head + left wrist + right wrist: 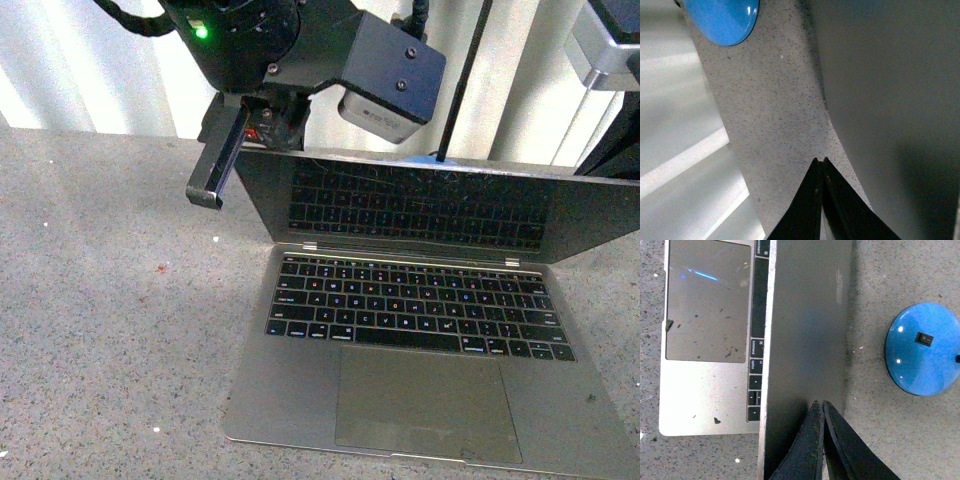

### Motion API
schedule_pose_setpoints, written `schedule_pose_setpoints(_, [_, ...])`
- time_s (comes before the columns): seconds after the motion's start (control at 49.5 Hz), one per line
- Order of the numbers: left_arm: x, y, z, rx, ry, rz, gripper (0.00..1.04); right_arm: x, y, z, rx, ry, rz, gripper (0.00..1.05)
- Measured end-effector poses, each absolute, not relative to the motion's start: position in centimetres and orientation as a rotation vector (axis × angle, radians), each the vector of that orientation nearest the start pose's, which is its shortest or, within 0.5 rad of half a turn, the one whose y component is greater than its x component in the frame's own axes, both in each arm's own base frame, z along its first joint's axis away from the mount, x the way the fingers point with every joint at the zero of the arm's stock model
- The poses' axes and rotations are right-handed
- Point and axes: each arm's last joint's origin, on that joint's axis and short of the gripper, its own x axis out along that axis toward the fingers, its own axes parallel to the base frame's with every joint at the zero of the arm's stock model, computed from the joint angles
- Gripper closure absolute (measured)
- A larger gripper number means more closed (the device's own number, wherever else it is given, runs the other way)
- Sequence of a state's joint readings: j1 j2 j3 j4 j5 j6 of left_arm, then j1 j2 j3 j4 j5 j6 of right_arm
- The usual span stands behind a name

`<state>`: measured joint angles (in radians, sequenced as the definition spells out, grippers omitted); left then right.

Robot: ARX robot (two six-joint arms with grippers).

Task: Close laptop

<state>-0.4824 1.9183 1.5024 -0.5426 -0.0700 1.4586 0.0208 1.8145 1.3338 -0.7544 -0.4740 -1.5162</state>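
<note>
The laptop lies open on the speckled table, its black screen leaning forward over the black keys. My left gripper is shut and empty, just behind the lid's upper left corner. In the left wrist view its shut tips hang over the table beside the lid's grey back. In the right wrist view my right gripper is shut and empty, with its tips at the lid's grey back near one end. The trackpad shows beyond the lid.
A round blue base with a small black switch stands on the table behind the laptop; it also shows in the left wrist view. A thin black rod rises from it. White panels stand behind the grey speckled table.
</note>
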Motion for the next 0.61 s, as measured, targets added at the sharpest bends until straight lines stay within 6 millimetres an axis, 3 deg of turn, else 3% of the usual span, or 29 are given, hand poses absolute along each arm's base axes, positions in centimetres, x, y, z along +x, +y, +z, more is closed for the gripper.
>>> schedule_pose_setpoints(0.606, [34.4, -19.2, 20.2, 1.594, 0.509, -1.084, 1.01, 34.2, 2.9, 18.5, -0.998, 0.612, 1.245, 1.02])
